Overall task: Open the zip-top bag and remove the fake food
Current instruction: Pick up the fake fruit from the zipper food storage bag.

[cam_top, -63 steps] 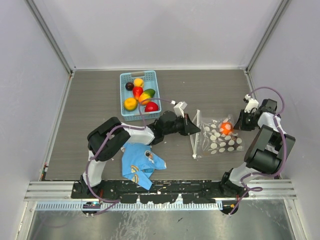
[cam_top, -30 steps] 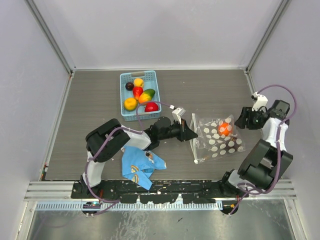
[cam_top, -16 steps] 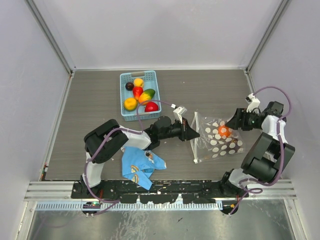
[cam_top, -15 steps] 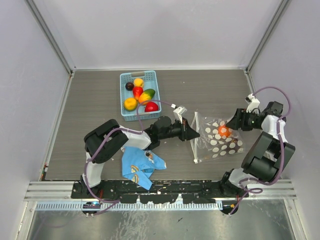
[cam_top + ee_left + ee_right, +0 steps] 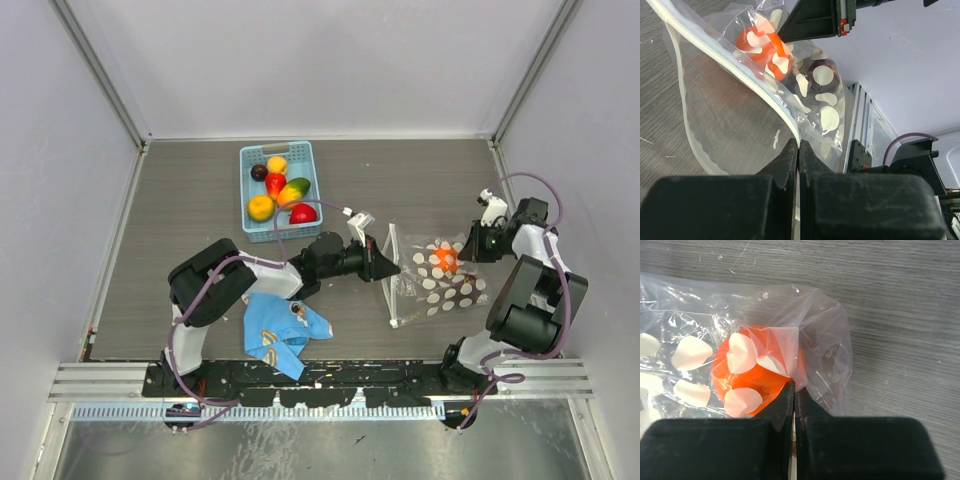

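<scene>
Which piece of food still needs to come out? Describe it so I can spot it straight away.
On the right half of the table, find the clear bag with white dots. The piece is the round orange fruit inside its right end, at the tips of the right gripper. The pieces in the blue basket, at the back just left of the middle, lie loose; this one sits behind plastic.
</scene>
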{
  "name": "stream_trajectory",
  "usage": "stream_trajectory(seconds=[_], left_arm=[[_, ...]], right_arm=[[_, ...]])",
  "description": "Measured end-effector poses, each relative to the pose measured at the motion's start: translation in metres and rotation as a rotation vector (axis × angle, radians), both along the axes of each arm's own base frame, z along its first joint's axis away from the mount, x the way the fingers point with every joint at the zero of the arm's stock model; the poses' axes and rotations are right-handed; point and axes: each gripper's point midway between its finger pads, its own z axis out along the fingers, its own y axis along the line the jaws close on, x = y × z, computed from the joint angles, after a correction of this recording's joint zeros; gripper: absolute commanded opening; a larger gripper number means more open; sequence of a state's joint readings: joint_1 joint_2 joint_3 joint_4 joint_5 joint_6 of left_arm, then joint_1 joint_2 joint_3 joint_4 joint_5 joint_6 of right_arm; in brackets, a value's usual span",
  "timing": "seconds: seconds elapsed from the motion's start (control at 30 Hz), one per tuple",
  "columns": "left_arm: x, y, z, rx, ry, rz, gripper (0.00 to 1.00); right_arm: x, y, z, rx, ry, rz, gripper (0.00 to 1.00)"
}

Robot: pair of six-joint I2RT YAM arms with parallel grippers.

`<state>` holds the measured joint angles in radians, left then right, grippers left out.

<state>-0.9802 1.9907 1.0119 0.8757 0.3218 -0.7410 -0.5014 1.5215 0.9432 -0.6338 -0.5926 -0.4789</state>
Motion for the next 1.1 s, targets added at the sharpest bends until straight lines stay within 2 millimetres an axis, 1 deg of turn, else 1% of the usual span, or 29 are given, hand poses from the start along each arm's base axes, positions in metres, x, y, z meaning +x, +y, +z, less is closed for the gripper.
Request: stream_trajectory(seconds=[0.2,0.37,0.63,0.7,0.8,0.9,1.0,1.1], left_arm=[[0.001,-0.002,0.003,-0.001,0.000,0.000,0.00],[0.003,-0.004,0.005,-0.002,-0.003,0.000,0.00],[0.005,-0.007,0.005,0.004,0.001,0.000,0.00],[0.006,-0.009,0.003,0.009,0.004,0.000,0.02],[0.007,-0.010,-0.001,0.021,0.012,-0.001,0.10],[0.006,-0.009,-0.006,0.037,0.022,0.000,0.21],[0.008,-0.008,-0.007,0.041,0.021,0.003,0.35],[0.010,-0.002,-0.010,0.056,0.008,0.010,0.45]], right_arm=[[0.002,0.003,-0.014,-0.063,0.047,0.022,0.01],[0.003,0.010,-0.023,-0.102,0.078,0.054,0.01],[0.004,0.026,-0.024,-0.099,0.073,0.127,0.03],[0.003,0.030,-0.024,-0.084,0.070,0.147,0.04],[0.002,0.033,-0.025,-0.073,0.072,0.165,0.04],[0.001,0.033,-0.025,-0.072,0.071,0.168,0.04],[0.002,0.031,-0.025,-0.076,0.071,0.164,0.04],[0.001,0.028,-0.025,-0.085,0.071,0.160,0.04]])
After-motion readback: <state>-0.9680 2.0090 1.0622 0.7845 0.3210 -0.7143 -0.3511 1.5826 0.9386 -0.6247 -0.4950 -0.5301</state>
